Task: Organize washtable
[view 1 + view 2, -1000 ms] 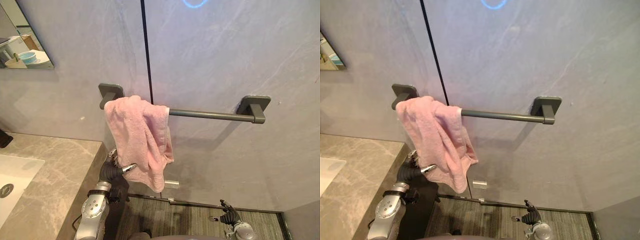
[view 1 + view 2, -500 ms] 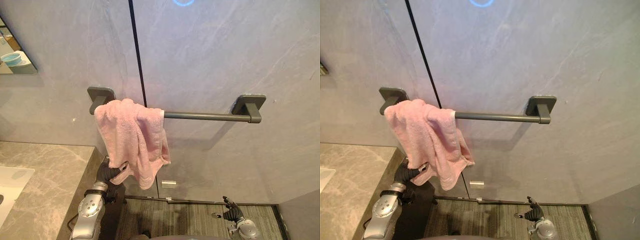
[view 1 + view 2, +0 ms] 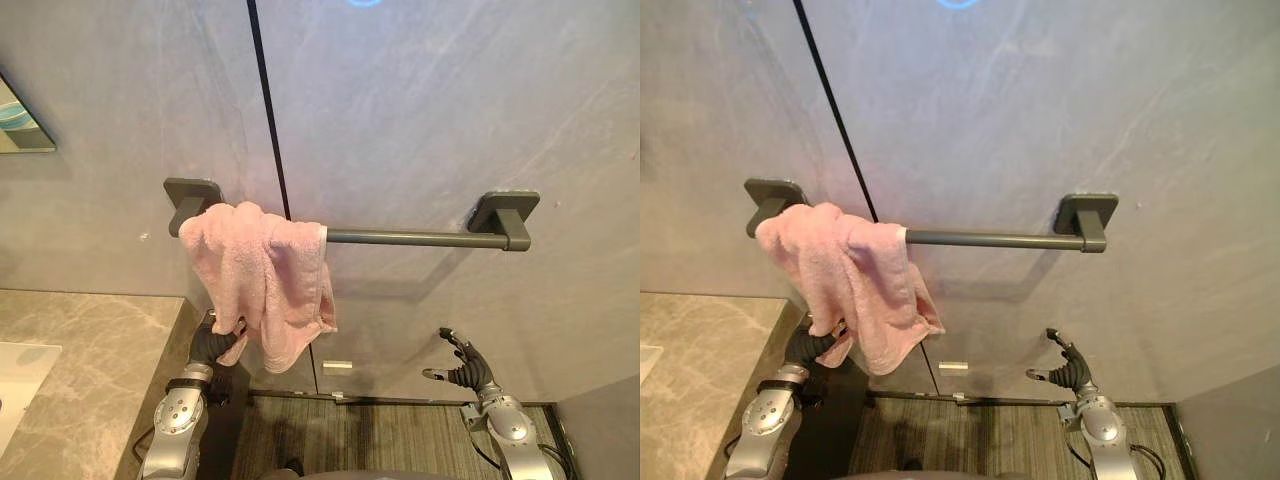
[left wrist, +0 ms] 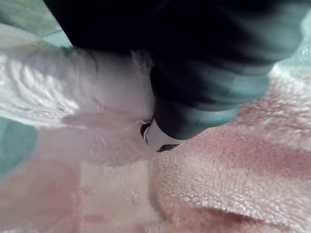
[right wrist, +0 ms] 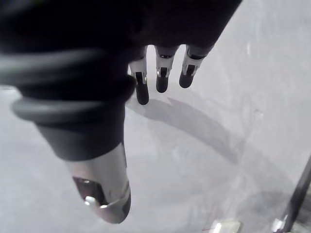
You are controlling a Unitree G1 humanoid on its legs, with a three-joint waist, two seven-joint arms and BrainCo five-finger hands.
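A pink towel [image 3: 262,275] hangs bunched over the left end of a dark towel bar [image 3: 420,237] fixed to the grey wall [image 3: 430,110], beside the marble worktop [image 3: 90,340]. The left robot hand [image 3: 212,345] is pressed up into the towel's lower edge, with cloth folded over it, and it is grasping the towel. The right robot hand [image 3: 462,368] hovers below the bar's right end, near the wall, released and holding nothing.
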